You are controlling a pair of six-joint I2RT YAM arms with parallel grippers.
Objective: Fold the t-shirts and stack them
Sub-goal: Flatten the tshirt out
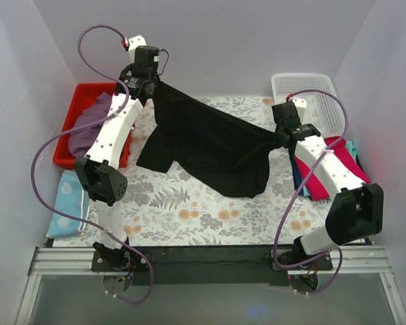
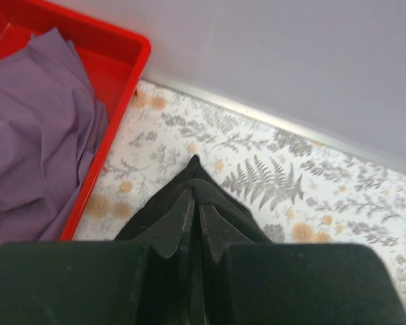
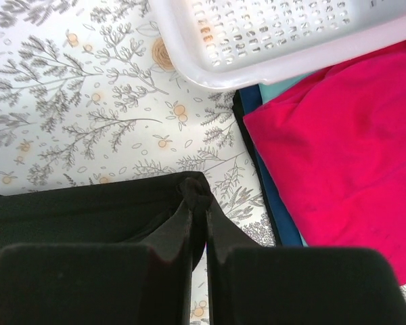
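The large black t-shirt (image 1: 210, 145) hangs stretched between my two grippers above the floral table. My left gripper (image 1: 149, 84) is shut on one corner of it at the back left; the wrist view shows black cloth (image 2: 220, 196) pinched between the fingers. My right gripper (image 1: 279, 139) is shut on the other end; a bunched black fold (image 3: 195, 189) sits between its tips. The dusty purple t-shirt (image 1: 88, 125) lies crumpled in the red bin (image 1: 71, 112), also seen in the left wrist view (image 2: 34, 128). The magenta-pink t-shirt (image 1: 325, 172) lies on teal and dark blue ones (image 3: 274, 203) at the right.
A white perforated basket (image 1: 311, 101) stands at the back right, close behind my right gripper (image 3: 200, 203). A light blue dotted cloth (image 1: 68, 203) lies at the left, in front of the red bin. White walls enclose the table on three sides.
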